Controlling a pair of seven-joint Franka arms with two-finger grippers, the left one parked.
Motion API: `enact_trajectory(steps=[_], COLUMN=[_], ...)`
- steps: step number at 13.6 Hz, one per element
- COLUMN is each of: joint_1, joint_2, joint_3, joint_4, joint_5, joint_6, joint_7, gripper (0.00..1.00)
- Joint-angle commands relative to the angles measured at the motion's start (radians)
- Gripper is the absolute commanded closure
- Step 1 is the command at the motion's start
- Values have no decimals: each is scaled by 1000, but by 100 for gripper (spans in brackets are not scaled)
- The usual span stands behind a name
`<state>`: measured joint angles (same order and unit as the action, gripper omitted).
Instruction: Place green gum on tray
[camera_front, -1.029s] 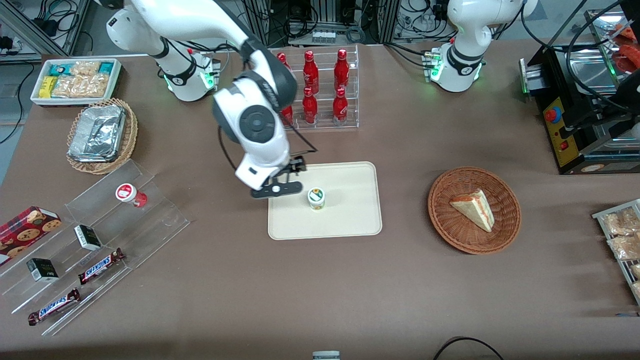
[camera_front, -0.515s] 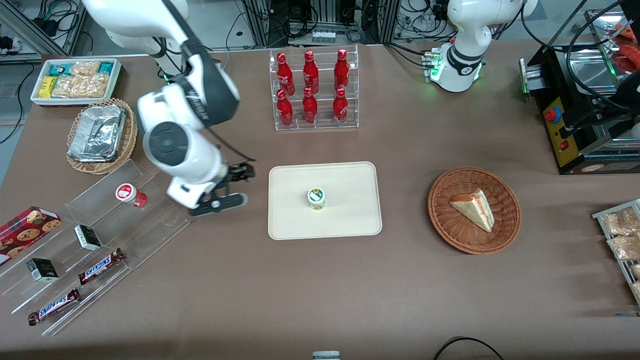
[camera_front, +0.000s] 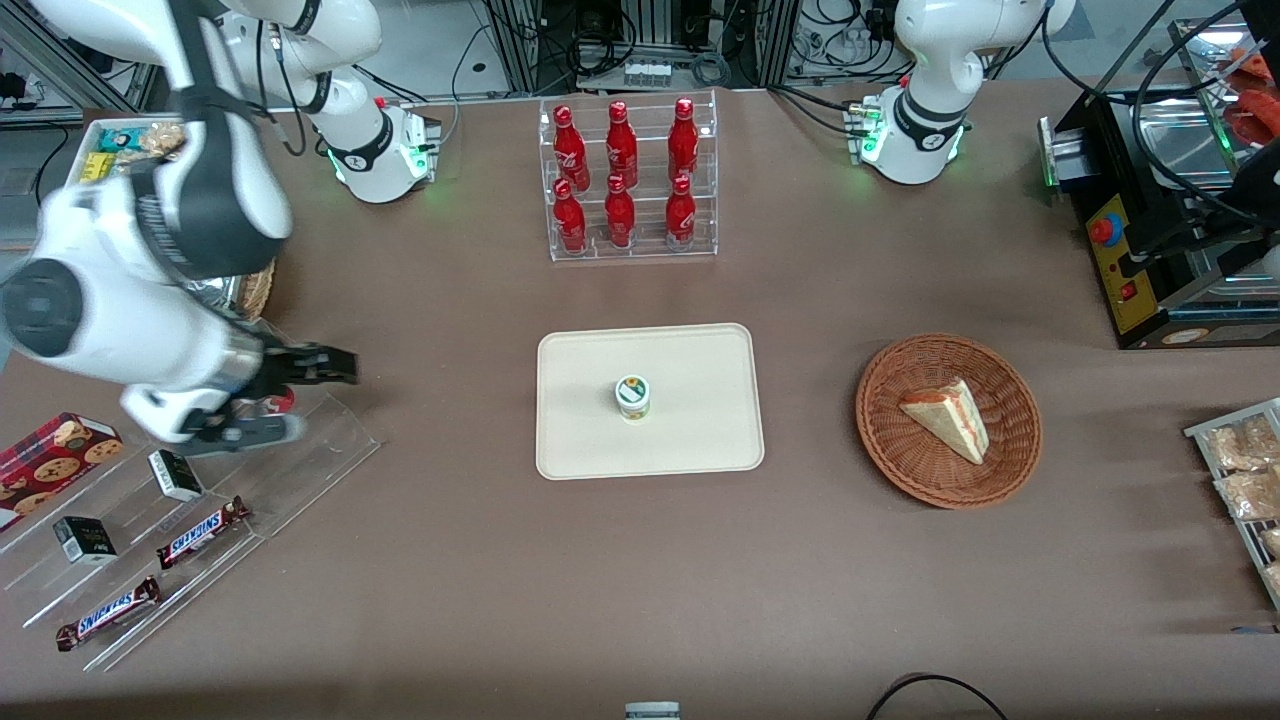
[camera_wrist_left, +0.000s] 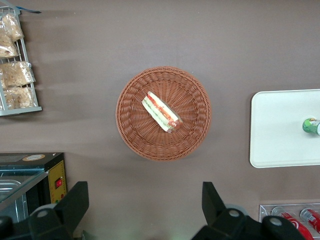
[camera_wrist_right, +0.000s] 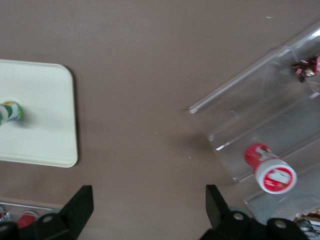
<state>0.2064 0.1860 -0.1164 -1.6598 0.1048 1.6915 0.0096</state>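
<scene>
The small green gum bottle with a white lid (camera_front: 632, 397) is seen standing upright near the middle of the flat cream-beige rectangular tray (camera_front: 700, 440), at the centre of the front view. The black two-finger gripper (camera_front: 300, 372) is held at the left of that frame, above the bare table beside the clear acrylic stepped rack (camera_front: 330, 450), fingers spread and empty, with a red-bodied gum bottle (camera_wrist_right: 269, 170) off to its side.

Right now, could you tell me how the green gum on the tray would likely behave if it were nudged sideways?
The green gum stands upright on the smooth tray, so it would probably slide. It is taller than wide, so a high push might tip it. Being round, it would likely roll only if it tipped over. The open gripper is over the bare table beside the clear rack.
</scene>
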Motion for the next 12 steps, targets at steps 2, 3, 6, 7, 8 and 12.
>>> enact_trajectory(steps=[2, 3, 6, 7, 8, 12], joint_1=[-106, -131, -232, -234, -235, -257], joint_2=[-114, -128, -172, -183, -195, -237], joint_3=[20, 21, 90, 90, 92, 92], joint_4=[-106, -116, -117, -112, -110, -106], joint_5=[-10, -11, -20, -39, -57, -73], joint_6=[-1, 5, -12, -32, -53, -128], joint_7=[-8, -11, -55, -57, -60, -62], gripper=[0, 0, 0, 0, 0, 0])
